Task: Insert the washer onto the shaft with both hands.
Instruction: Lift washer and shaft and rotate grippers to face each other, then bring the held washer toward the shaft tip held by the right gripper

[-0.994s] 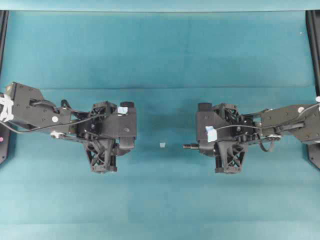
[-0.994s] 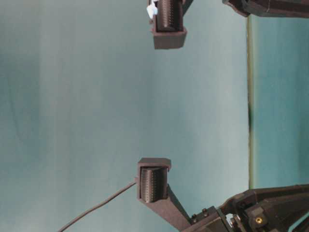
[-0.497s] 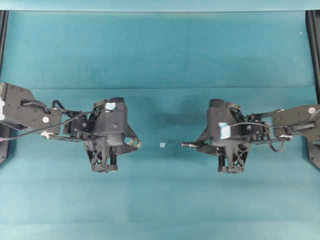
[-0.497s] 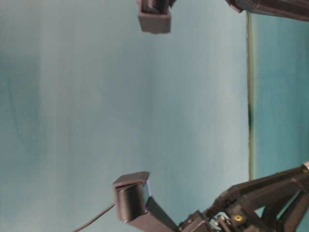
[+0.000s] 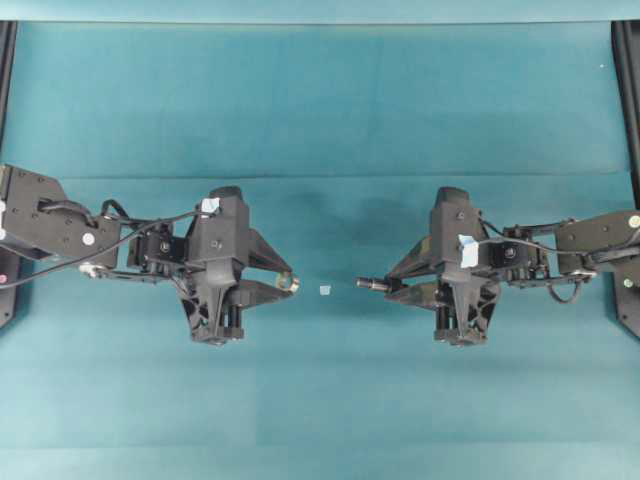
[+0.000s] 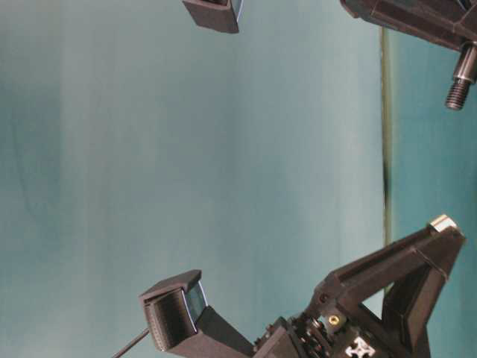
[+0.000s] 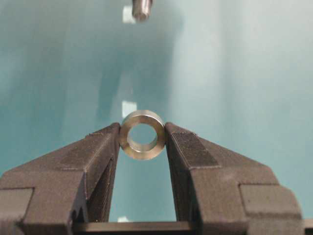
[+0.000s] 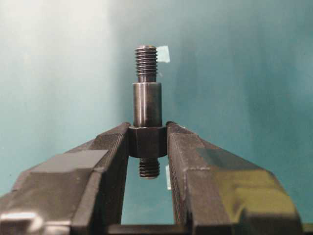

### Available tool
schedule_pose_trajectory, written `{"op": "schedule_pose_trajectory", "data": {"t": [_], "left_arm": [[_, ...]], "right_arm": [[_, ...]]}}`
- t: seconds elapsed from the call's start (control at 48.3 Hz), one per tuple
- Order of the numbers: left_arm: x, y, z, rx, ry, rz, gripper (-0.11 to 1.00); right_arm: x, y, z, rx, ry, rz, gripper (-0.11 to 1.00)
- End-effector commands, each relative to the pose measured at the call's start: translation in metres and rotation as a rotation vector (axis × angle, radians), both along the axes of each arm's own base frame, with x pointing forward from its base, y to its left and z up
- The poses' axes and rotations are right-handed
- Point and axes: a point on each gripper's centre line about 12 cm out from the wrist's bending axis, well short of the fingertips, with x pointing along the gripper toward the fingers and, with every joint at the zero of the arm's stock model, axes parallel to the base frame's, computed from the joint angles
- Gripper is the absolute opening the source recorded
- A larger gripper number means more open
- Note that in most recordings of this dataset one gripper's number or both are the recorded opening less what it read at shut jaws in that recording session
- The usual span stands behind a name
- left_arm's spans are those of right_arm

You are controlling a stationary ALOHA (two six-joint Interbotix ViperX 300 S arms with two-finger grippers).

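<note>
No readable writing or brand marks show on anything; the only markings are scraps of white and pale blue tape on the arms.

Nearest the left wrist camera, the left gripper (image 7: pixel 143 139) pinches the washer (image 7: pixel 143 134) between its two black, ridged fingertips. The washer is a thick, smooth, silvery metal ring with a round open centre through which the teal cloth shows, and its hole faces the camera. Beyond it, at the top of that view, the blurred tip of the shaft (image 7: pixel 142 9) points toward the washer, with open space between them.

In the right wrist view the right gripper (image 8: pixel 147 142) is clamped on the dark hexagonal collar of the shaft (image 8: pixel 146 103). The shaft is dark grey metal: a smooth cylindrical body above the collar, a narrower threaded end beyond, and a short threaded stub behind the collar.

From overhead, both arms are held above a teal cloth table (image 5: pixel 320 110), tips facing each other across the middle. A small pale square tape scrap (image 5: pixel 324 290) lies on the cloth between washer and shaft.
</note>
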Motion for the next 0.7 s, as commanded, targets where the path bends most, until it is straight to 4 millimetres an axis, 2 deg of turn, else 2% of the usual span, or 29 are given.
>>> {"op": "schedule_pose_trajectory", "data": {"t": [0.0, 0.248, 0.683], "left_arm": [[0.003, 0.000, 0.011, 0.001, -0.049, -0.001, 0.37], [0.009, 0.001, 0.022, -0.004, -0.143, 0.001, 0.37], [0.012, 0.003, 0.026, -0.010, -0.205, 0.009, 0.37]], "right_arm": [[0.004, 0.001, 0.007, 0.006, -0.038, -0.003, 0.00], [0.007, 0.001, 0.007, 0.007, -0.069, -0.005, 0.00], [0.012, 0.001, 0.008, 0.006, -0.106, -0.005, 0.00]]}}
